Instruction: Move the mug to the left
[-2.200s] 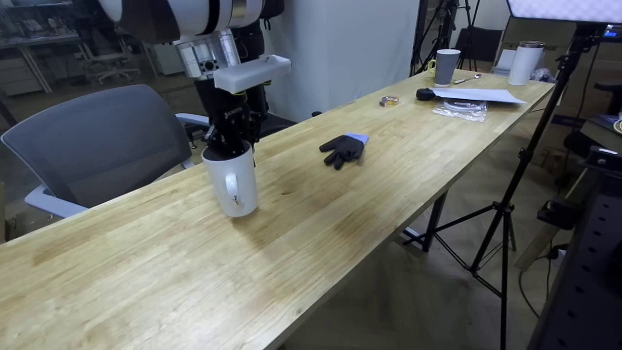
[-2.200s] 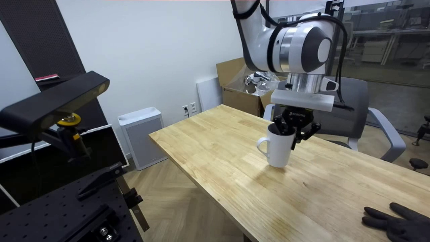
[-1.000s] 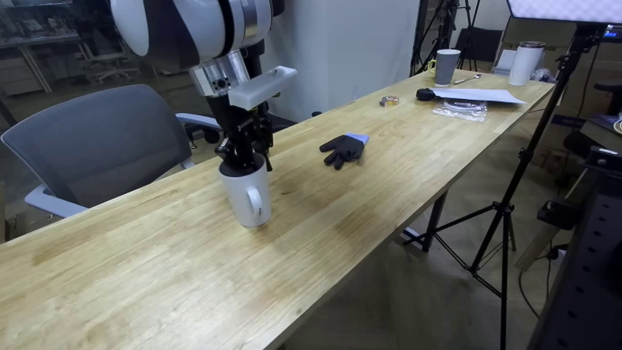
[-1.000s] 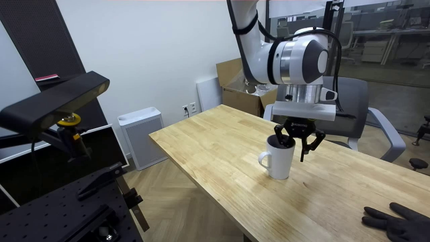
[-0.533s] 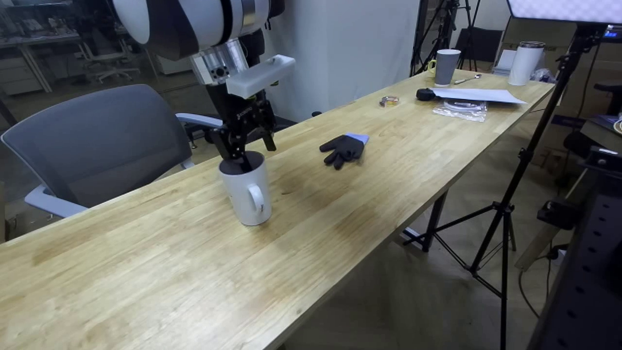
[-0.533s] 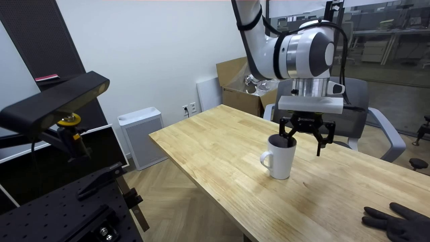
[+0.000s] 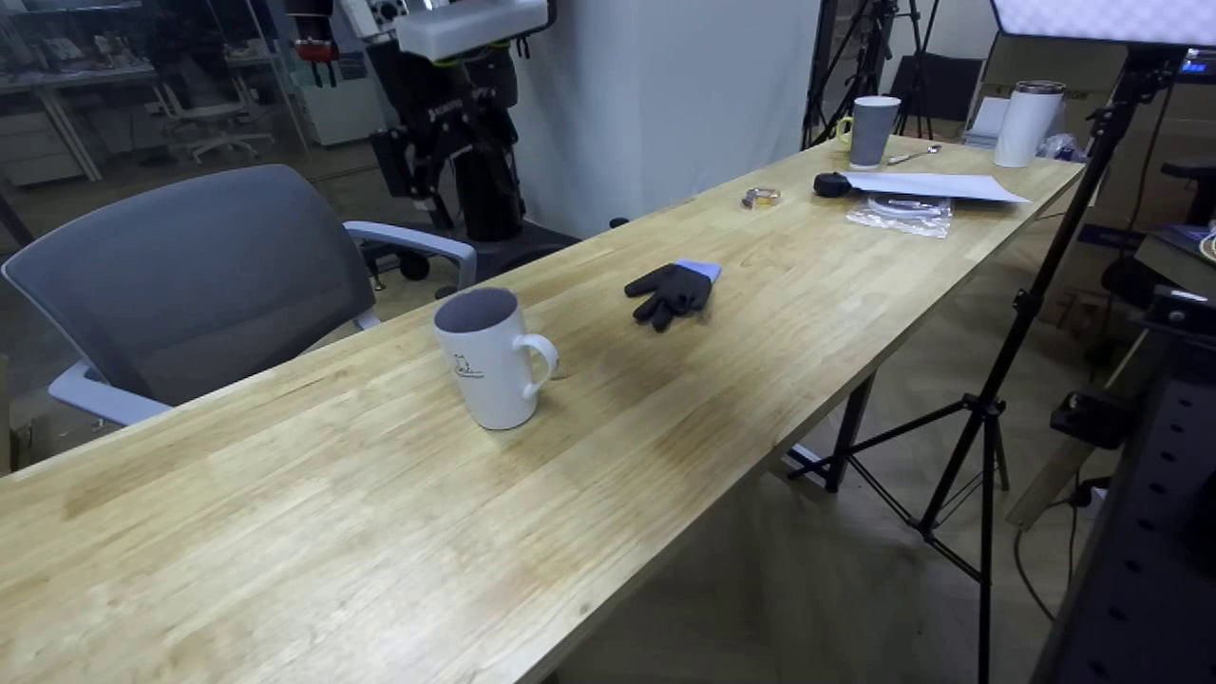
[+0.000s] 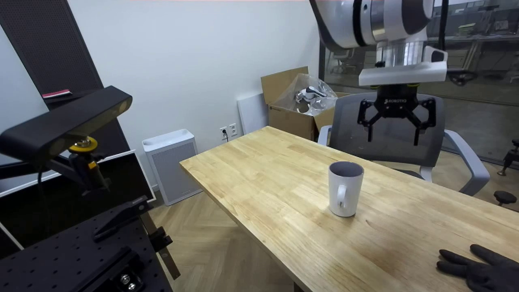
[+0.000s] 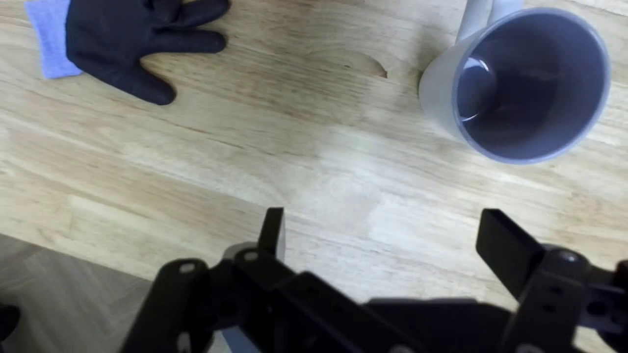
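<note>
The white mug (image 7: 489, 375) stands upright on the wooden table, its dark inside uncovered. Its loop handle points right in that exterior view, while in an exterior view from elsewhere the mug (image 8: 353, 194) has the handle towards the camera. My gripper (image 8: 393, 142) hangs above and behind the mug, near the chair side, jaws wide apart and nothing between them. In the wrist view the mug (image 9: 441, 95) is at the upper right, clear of the gripper (image 9: 380, 220), whose fingers (image 9: 271, 230) frame only bare wood.
A black glove with a blue cuff (image 7: 676, 288) lies along the table from the mug. Farther off are tape (image 7: 760, 198), paper (image 7: 931, 185), a grey cup (image 7: 872, 133) and a white tumbler (image 7: 1026, 128). A chair (image 8: 389, 121) stands at the table edge.
The gripper opened, came up out of the mug and drew back towards the chair. The mug, earlier gripped and lowered, now stands alone, turned so that its handle points another way.
</note>
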Available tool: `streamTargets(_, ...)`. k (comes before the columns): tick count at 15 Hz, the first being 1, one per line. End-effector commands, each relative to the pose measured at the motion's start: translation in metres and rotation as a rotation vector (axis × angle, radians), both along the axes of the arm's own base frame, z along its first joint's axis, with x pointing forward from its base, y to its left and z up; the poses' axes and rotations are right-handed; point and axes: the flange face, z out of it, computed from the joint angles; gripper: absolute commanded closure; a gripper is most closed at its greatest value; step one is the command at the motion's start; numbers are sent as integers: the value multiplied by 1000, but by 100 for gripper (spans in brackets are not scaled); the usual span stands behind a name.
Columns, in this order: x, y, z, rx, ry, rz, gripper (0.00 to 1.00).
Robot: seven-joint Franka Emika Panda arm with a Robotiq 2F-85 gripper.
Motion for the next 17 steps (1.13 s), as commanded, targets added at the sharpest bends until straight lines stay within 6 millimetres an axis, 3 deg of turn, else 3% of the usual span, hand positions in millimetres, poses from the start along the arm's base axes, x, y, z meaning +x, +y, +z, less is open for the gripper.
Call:
streamTargets(1,15,-12,51,-8,-28,-64,0)
streamTargets(3,19,-19,71,-17,-51,-75,0)
streamTargets(6,19,-30,82,-28,-59,-85,0)
streamTargets(17,17,-39,73,-24,-54,-62,0)
